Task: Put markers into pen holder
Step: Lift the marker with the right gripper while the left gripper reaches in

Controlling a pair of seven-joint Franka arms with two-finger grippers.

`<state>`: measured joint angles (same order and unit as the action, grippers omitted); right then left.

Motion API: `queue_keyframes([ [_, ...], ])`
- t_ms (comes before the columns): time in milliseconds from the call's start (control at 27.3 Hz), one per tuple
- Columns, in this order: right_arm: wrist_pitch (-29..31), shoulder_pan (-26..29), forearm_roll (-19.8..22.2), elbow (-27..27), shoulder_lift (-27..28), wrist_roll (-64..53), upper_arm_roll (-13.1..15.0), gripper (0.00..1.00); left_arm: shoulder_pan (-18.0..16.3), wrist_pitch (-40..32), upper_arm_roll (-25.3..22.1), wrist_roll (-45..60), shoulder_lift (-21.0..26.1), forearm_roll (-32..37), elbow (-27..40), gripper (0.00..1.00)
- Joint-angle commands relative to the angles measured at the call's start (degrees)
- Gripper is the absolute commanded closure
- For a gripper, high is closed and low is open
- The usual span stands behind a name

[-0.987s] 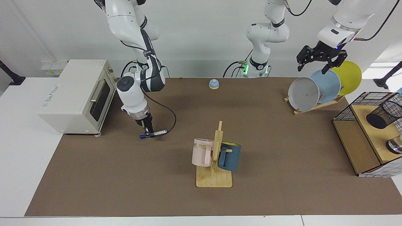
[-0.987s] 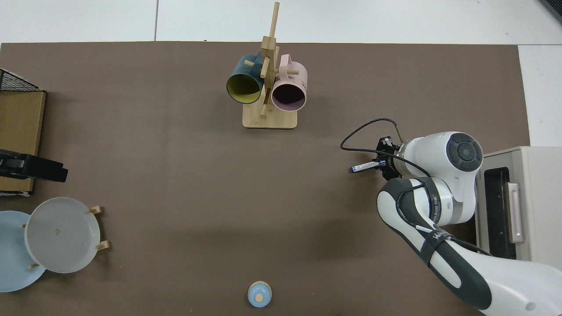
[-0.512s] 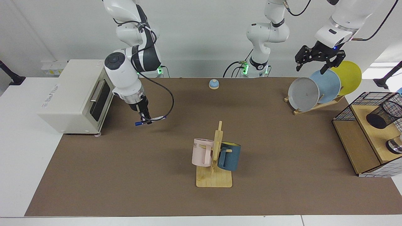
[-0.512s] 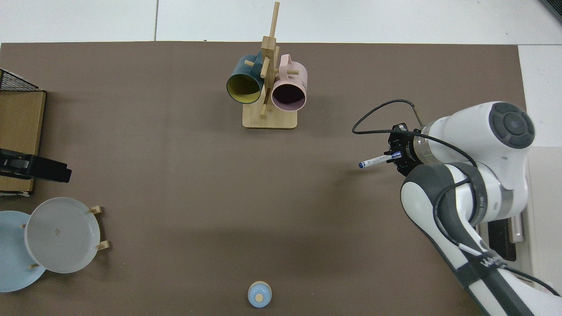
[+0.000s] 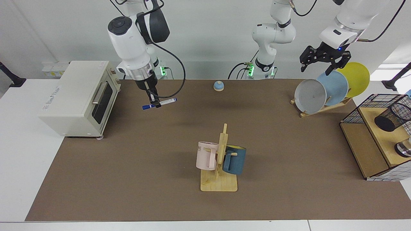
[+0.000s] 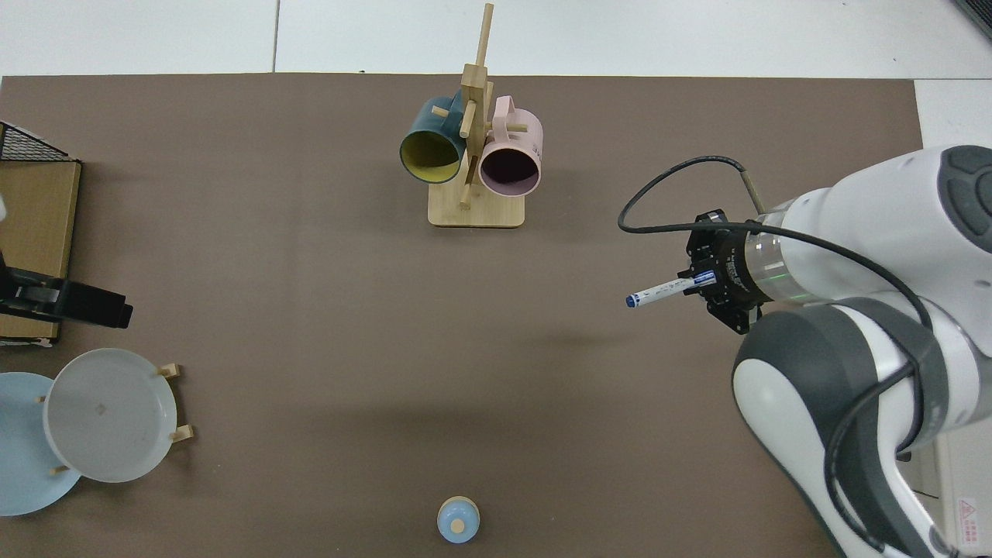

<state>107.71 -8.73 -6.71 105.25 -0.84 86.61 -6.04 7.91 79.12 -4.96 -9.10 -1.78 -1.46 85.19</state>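
The marker (image 5: 167, 101), white with a dark blue cap, hangs level in the air with my right gripper (image 5: 154, 103) shut on its barrel, high above the mat beside the toaster oven. From above, the marker (image 6: 659, 292) sticks out sideways from the right gripper (image 6: 709, 284). The pen holder (image 5: 391, 117), a black mesh cup, stands upright on the wooden shelf at the far right, well away from the marker. My left gripper (image 5: 316, 70) hovers open above the plate rack, and it shows in the top view as the left gripper (image 6: 66, 302) at the frame's edge.
A toaster oven (image 5: 77, 96) stands by the right arm. A mug rack (image 5: 218, 160) with a pink and a blue mug is mid-table. Plates (image 5: 327, 89) lean in a rack, a black wire basket (image 5: 356, 110) encloses the shelf, and a small bell (image 5: 218, 86) sits at the back.
My right gripper has risen from near the mat, carrying the marker upward and toward the back. The left gripper has drifted slightly at the same height above the plates.
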Motion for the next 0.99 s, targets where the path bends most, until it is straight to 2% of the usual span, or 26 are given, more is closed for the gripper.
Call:
queue_keyframes([
  [0,-1.01,-4.44,-1.02,0.22,-1.88,7.33,-0.2,1.0,0.18,0.6,0.3,-0.48,-1.47,-0.64,1.56,0.0],
  [293,2.94,-10.08,-3.13,0.22,-2.15,19.81,-0.2,1.0,0.62,2.27,1.52,-1.44,-1.38,-4.86,1.73,0.0],
  [475,6.28,-14.29,-5.86,0.31,-1.8,25.17,-0.2,1.0,2.46,2.88,5.04,-13.02,-1.47,-5.74,1.82,0.01],
  [658,9.97,-17.72,-5.86,0.49,-0.83,29.84,-0.2,1.0,2.99,9.99,7.24,-25.33,-1.56,-8.99,3.58,0.02],
  [841,10.42,-18.17,-5.77,0.49,-0.3,28.88,-0.2,1.0,3.52,13.87,9.96,-38.95,-1.56,-9.35,4.72,0.03],
  [951,10.42,-18.17,-5.86,0.49,-0.3,27.91,-0.2,1.0,4.05,15.19,11.63,-43.01,-1.38,-9.35,5.25,0.03],
])
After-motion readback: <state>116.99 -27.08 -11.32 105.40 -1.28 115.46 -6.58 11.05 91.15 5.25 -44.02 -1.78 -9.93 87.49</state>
